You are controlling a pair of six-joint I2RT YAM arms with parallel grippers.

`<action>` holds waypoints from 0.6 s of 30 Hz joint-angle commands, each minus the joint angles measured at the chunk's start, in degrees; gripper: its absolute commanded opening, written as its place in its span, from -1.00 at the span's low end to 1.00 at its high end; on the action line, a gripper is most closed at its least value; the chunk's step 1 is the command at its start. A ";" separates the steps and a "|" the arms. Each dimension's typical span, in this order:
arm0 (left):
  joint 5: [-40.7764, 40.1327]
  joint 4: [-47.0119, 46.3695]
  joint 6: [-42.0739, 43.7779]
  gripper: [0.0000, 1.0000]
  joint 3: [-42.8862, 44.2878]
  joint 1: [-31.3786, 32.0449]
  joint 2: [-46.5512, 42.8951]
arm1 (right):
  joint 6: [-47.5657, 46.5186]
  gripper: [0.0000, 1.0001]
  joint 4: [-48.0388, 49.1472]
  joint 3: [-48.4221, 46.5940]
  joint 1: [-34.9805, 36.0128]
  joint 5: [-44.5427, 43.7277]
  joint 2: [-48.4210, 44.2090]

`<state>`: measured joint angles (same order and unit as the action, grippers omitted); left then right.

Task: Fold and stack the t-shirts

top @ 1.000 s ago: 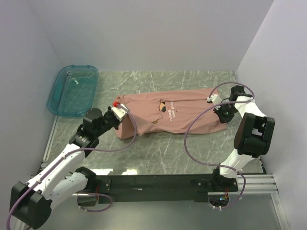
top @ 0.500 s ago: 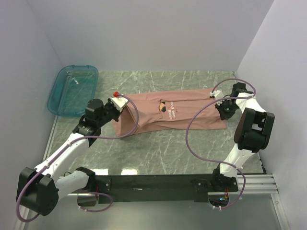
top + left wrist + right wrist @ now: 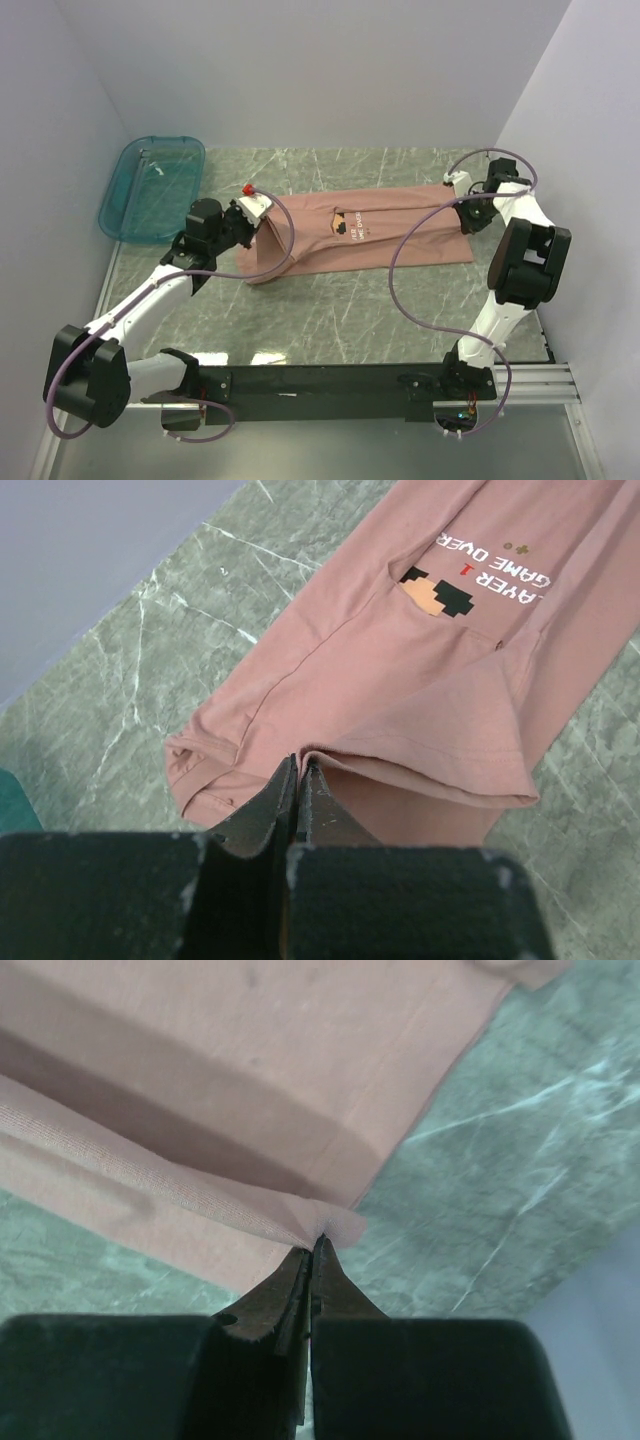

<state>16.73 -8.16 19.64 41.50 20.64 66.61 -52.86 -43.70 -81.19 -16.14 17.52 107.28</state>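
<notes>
A dusty-pink t-shirt (image 3: 385, 232) lies stretched across the middle of the green marbled bench (image 3: 330, 305), doubled lengthwise into a long band. A small pixel figure and white lettering show on its chest. The left tool (image 3: 298, 772) is clamped on a fold of cloth at the sleeve end. The right tool (image 3: 316, 1247) pinches the hem corner at the other end. A teal tray (image 3: 150, 190) sits well apart at the far left.

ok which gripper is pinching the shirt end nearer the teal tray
The left gripper, shut on the edge of the dusty-pink cotton t-shirt at the end toward the teal translucent plastic tray; the right gripper pinches the opposite corner.
</notes>
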 commanded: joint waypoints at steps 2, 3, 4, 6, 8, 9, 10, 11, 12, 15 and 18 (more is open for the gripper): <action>1.64 -3.61 0.05 -0.99 3.06 -0.43 0.80 | 3.28 -1.00 1.87 -5.03 -0.03 0.76 2.05; 1.64 -3.70 -0.04 -0.99 3.07 -0.43 1.06 | 3.46 -1.00 1.61 -5.56 0.06 0.85 2.66; 1.72 -3.79 -0.04 -0.99 3.15 -0.43 1.41 | 3.55 -1.00 1.34 -6.52 0.14 0.85 3.10; 1.64 -3.96 0.05 -0.99 3.42 -0.43 1.77 | 3.73 -1.00 0.64 -7.40 0.67 0.68 4.24; 1.64 -4.14 0.14 -0.99 3.68 -0.60 2.21 | 3.73 -1.00 0.46 -8.19 0.85 0.33 4.95; 1.55 -4.14 0.14 -0.99 3.85 -0.52 2.38 | 3.82 -1.00 0.37 -8.28 1.02 0.24 5.39; 1.64 -4.14 0.14 -0.99 3.94 -0.60 2.73 | 3.91 -1.00 0.37 -8.29 1.11 0.15 5.56; 1.55 -4.23 0.22 -0.99 4.03 -0.60 2.82 | 3.82 -1.00 0.46 -8.29 1.11 0.15 5.74; 1.64 -4.14 0.22 -0.99 4.12 -0.60 2.91 | 3.82 -1.00 0.46 -8.29 1.11 0.15 5.83; 1.81 -3.88 0.22 -0.99 4.21 -0.69 2.83 | 3.64 -1.00 0.46 -7.59 1.11 -0.12 5.13; 2.51 -2.83 0.31 -0.99 3.33 -0.69 0.90 | 2.50 -1.00 1.16 -3.38 0.94 -0.38 1.80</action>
<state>17.26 -9.17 19.79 42.92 20.27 69.49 -49.60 -43.55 -86.78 -15.25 17.41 113.30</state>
